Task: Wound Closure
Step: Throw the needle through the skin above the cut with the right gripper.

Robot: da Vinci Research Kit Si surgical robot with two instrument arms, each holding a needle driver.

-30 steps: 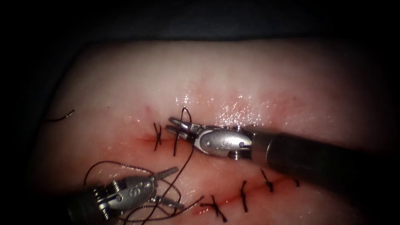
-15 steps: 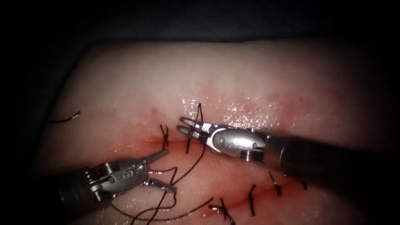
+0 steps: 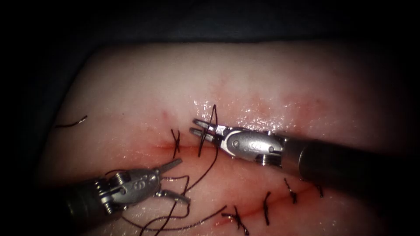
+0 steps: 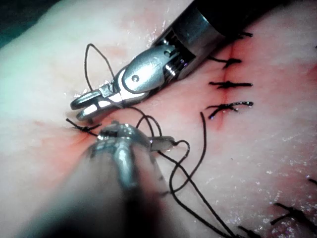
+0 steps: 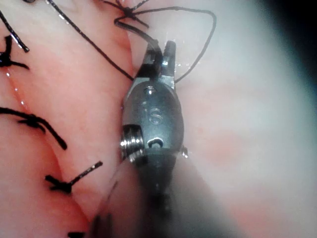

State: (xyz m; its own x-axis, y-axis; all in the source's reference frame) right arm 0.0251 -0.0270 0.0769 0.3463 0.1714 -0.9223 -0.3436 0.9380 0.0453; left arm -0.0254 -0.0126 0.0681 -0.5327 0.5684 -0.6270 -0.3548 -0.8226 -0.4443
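Right tool (image 3: 200, 129): comes in from the right and lies over the cut. Its two jaws are slightly apart, with a loop of thread (image 3: 209, 131) draped across them; I cannot tell whether they pinch it.
Left tool (image 3: 179, 181): sits low on the left, jaws spread wide, holding nothing. Loose thread curls between and around its jaws.
Needle: I cannot make it out in any picture.
Tissue (image 3: 131, 87): pale, with red fluid (image 3: 153, 150) along the cut (image 3: 159, 147).
Knotted stitch (image 3: 176, 142): sits on the cut just left of the right tool's tips.
Finished stitches (image 3: 266, 206): a row of dark ties along the lower right of the cut.
Cut thread end (image 3: 72, 123): lies alone far to the left.
Left wrist view: shows the thread rising in a loop above the right tool (image 4: 84, 106) and its two jaws parted.
Right wrist view: shows the loop (image 5: 198, 44) passing around the right tool's tips (image 5: 161, 52).
Change since a second ago: the right tool has moved right and slightly up, and the left tool has risen toward the cut.
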